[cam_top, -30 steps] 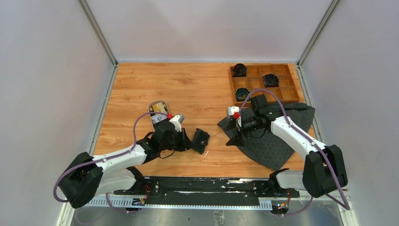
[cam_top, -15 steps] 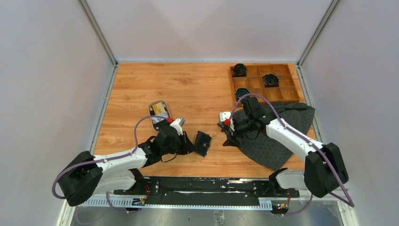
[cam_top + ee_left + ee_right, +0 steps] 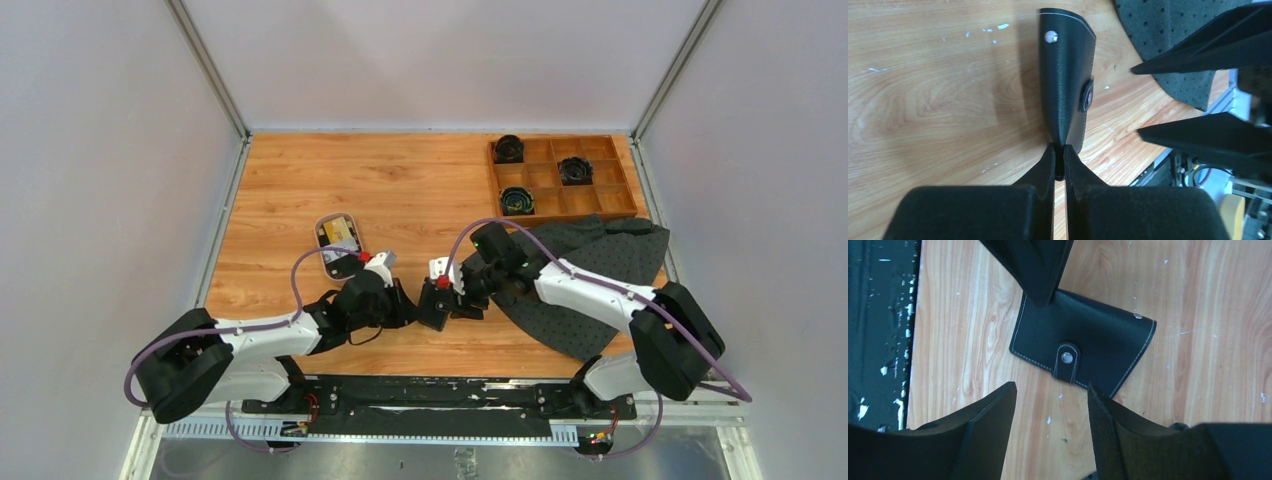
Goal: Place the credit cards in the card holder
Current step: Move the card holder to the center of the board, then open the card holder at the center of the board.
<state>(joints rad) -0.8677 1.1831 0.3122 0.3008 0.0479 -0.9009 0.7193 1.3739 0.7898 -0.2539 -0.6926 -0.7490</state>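
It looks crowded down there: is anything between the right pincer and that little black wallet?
Nothing visible. Only bare wooden tabletop lies between the open right pincer and the card holder. The left pincer is clamped on the holder's far edge, outside that path.

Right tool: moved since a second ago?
Yes. The right tool went left and nearer, off the dotted mat, away from the wooden box, to the card holder.

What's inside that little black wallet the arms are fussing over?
Nothing shows: the card holder is folded shut, its snap tab down. Only outer leather is visible; anything inside is hidden.
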